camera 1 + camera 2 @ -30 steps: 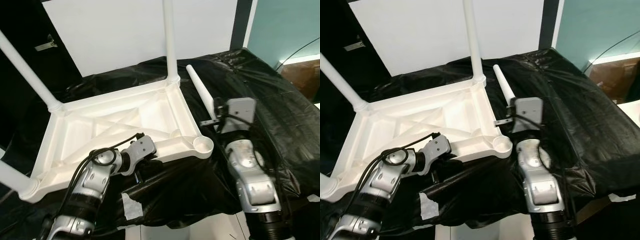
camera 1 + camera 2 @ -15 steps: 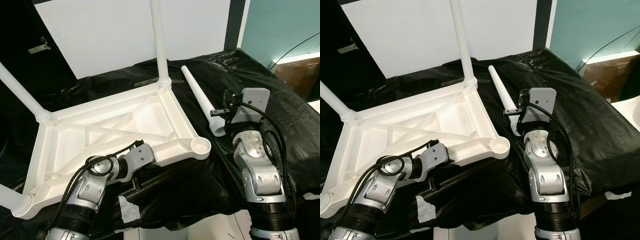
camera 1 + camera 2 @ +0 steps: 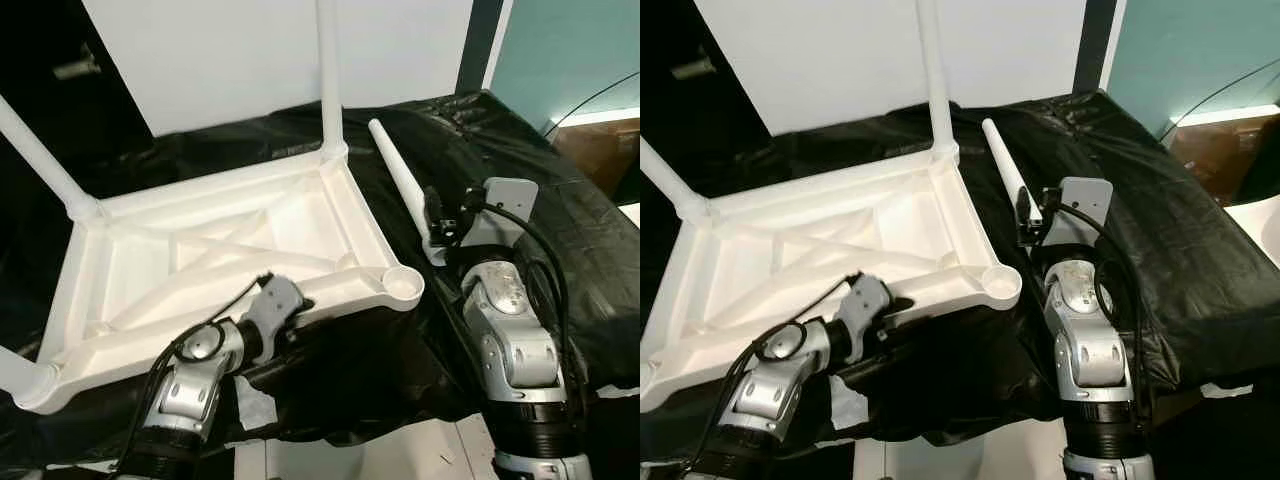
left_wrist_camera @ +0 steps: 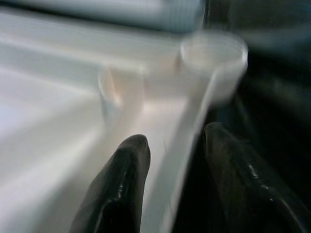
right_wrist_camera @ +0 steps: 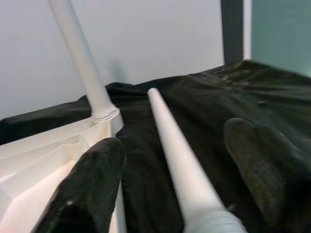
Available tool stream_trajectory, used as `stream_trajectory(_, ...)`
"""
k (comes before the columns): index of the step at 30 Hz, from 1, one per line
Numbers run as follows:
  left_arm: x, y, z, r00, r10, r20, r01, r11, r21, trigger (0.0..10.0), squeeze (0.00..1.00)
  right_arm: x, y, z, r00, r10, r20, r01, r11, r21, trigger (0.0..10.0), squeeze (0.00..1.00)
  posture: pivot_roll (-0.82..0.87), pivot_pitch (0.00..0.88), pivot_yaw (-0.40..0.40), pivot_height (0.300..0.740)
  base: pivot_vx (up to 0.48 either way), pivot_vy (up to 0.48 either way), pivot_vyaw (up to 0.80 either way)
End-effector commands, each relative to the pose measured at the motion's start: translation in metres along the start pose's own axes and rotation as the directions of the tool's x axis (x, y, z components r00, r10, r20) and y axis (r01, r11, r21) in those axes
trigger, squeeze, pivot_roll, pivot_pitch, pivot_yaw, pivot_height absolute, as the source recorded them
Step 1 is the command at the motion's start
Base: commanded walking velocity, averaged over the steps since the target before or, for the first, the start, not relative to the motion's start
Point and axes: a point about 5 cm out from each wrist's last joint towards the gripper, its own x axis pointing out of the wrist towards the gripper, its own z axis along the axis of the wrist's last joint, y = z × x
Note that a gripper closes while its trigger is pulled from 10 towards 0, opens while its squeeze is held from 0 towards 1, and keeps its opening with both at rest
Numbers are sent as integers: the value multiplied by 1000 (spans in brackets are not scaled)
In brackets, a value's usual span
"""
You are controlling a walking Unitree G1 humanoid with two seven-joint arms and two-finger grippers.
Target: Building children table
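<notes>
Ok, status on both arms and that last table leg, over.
Left gripper jaws open, straddling tabletop rim near empty corner socket. Right gripper jaws open above loose leg lying on black cover. Nothing blocking socket.

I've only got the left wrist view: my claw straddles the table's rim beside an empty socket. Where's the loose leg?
Observer: The loose leg lies on the black sheet, just right of the upturned table, thick end nearest the robot.
Operator: Is the right claw on it?
Observer: The right claw is open, held above the thick end, not closed on it.
Operator: How many legs are in?
Observer: Three fitted legs stand upright; the corner socket by the left claw is the one without a leg.
</notes>
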Motion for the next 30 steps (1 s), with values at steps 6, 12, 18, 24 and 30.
stream_trajectory(6,14,-7,37,972,-79,222,108,987,-123,10000,0,29,-36,-9,979,-43,-201,70,989,129,10000,675,-117,30,57,740,0,0,0)
stream_trajectory(12,20,-15,36,974,-98,206,126,983,-132,10000,0,39,-58,-15,932,-17,-362,86,981,175,10000,0,-115,28,49,740,0,0,0)
stream_trajectory(18,22,-19,35,977,-103,189,134,978,-160,10000,0,42,-74,-17,894,-33,-448,154,959,238,10000,0,-111,30,49,740,0,0,0)
stream_trajectory(24,23,-23,36,976,-115,183,146,975,-166,10000,0,45,-70,-22,868,72,-492,51,971,232,10000,0,-109,34,50,740,0,0,0)
stream_trajectory(30,24,-23,35,979,-112,170,139,978,-154,10000,0,46,-71,-35,812,110,-573,48,966,254,10000,0,-98,34,46,740,0,0,0)
